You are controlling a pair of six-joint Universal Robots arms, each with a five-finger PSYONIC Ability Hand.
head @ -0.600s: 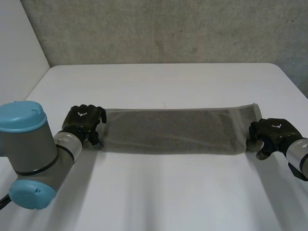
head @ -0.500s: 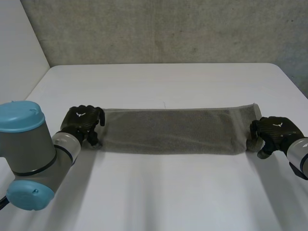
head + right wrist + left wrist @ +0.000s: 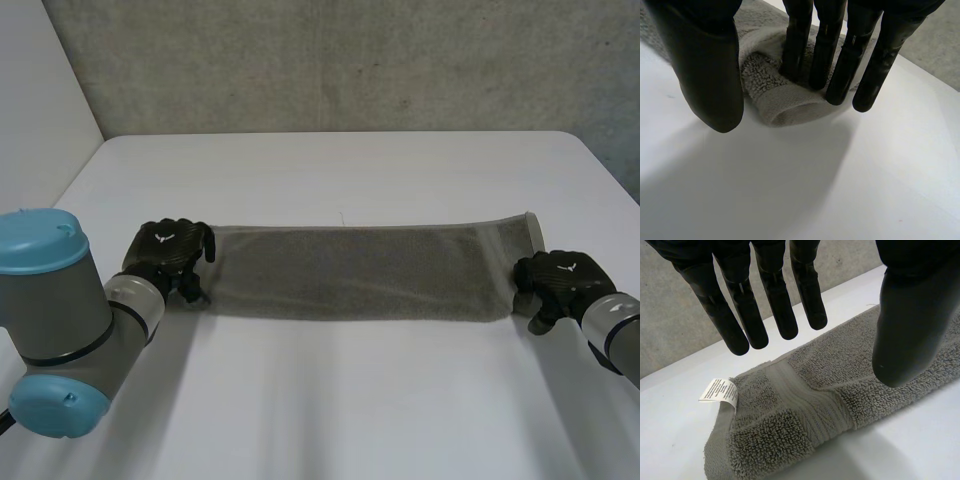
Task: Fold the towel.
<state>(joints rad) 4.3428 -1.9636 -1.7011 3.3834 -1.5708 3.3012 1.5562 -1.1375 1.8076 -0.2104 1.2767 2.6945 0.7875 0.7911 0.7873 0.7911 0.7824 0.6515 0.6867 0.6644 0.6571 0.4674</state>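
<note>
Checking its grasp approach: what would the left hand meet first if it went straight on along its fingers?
Most likely the towel: the left hand hangs open, straight fingers aimed at its short end near the woven band. The gap is unclear.

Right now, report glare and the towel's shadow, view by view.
Head view: soft light, no glare on the table; the towel throws a thin shadow along its near edge. Left wrist view: faint sheen on the left robot hand. Right wrist view: no glare; the towel's rolled end looks pale under the right robot hand.
</note>
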